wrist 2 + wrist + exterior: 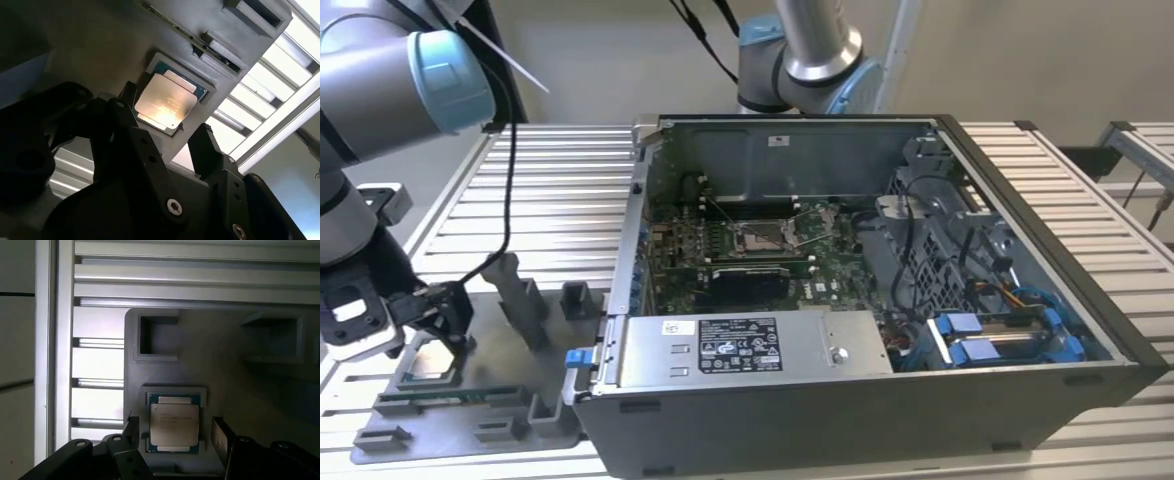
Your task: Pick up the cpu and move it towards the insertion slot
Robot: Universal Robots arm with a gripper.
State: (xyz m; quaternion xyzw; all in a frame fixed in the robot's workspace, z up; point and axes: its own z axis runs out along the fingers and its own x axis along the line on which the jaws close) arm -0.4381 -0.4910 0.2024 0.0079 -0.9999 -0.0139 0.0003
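Silvery on top, the cpu [174, 424] lies flat in a square recess of the grey tray [225, 365], its green edge showing around the metal face in both wrist views. The claw [175, 432] hangs low over it, spread wide. One black finger [133, 429] stands on each side of the chip with a gap between finger and chip on both sides, so it grips nothing.

In the exterior view the claw [447, 322] is at the far left, above the tray [540, 405], which rests on the ribbed metal worktop [547, 200] just beside the case [854, 410]. The slot [761, 237], a shiny metal frame on the green board, sits inside the case, well apart from the claw. A long green stick [447, 400] lies in the tray near the claw.
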